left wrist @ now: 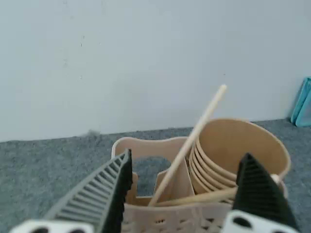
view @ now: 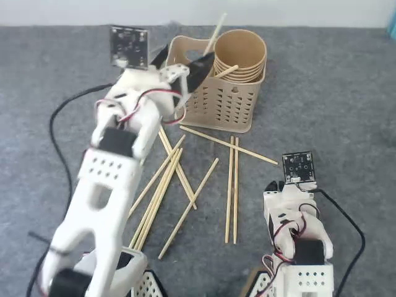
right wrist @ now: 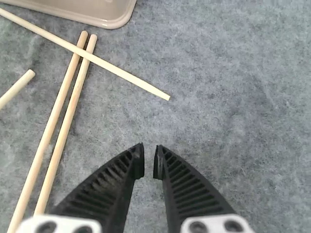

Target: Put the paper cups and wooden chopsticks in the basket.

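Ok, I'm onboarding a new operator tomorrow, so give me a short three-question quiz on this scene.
1. True or false: the stack of paper cups sits inside the basket.
2. The left gripper is: A) open above the basket; B) shut on a chopstick; C) resting on the table.
3. Fill in: the right gripper, holding nothing, hangs over the ___, near the loose chopsticks.
Key: 1 true; 2 A; 3 table.
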You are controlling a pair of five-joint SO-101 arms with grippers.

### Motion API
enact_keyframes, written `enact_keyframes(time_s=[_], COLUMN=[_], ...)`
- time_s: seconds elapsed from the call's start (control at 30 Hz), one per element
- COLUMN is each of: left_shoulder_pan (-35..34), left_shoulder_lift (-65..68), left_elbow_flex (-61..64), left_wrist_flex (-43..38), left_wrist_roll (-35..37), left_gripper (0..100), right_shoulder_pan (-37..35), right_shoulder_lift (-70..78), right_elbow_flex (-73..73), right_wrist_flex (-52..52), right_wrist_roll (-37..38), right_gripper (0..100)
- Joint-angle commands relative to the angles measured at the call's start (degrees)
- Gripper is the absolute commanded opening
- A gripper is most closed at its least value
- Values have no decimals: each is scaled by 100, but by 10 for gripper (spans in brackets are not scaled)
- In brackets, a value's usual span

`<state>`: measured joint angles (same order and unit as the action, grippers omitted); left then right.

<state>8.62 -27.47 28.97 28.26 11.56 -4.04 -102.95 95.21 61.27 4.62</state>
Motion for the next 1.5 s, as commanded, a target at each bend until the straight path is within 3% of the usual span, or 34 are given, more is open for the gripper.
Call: enact_keyframes(time_s=[0.0, 0.17, 0.27, 0.47, 0.6, 0.7, 0.87, 1.0, 1.17, 1.47], left_shoulder_pan=[-290, -1029, -1600, -2338, -2347, -2198, -2251, -2295, -2497, -2567], left_shoulder_lift=[-1433, -2488, -2884, -3130, -2892, -2576, -2259, -2224, -2242, -2198], left_elbow_flex=[-198, 48, 840, 3292, 4400, 4725, 4567, 4549, 4541, 4558], left_wrist_flex=[1881, 3657, 3912, 2321, 1547, 1108, 1099, 1099, 1090, 853], left_wrist_roll=[-62, -70, -70, -79, -404, -624, -633, -642, -642, -651], left_gripper=[333, 333, 333, 333, 333, 334, 334, 334, 334, 334], right_shoulder_pan=[40, 48, 40, 31, 40, 40, -92, -207, -198, -347], right_shoulder_lift=[-101, -101, -101, -92, -40, -40, 233, 1349, 3495, 7969], right_elbow_flex=[18, 18, 0, -70, -360, -633, -1090, -1626, -2418, -4246], right_wrist_flex=[-22, 4, 22, 22, 40, 4, 4, -189, -1262, -2932], right_wrist_roll=[79, 70, 70, 105, 281, 756, 1820, 2233, 2673, 2752], right_gripper=[48, 48, 48, 51, 52, 52, 106, 169, 139, 140])
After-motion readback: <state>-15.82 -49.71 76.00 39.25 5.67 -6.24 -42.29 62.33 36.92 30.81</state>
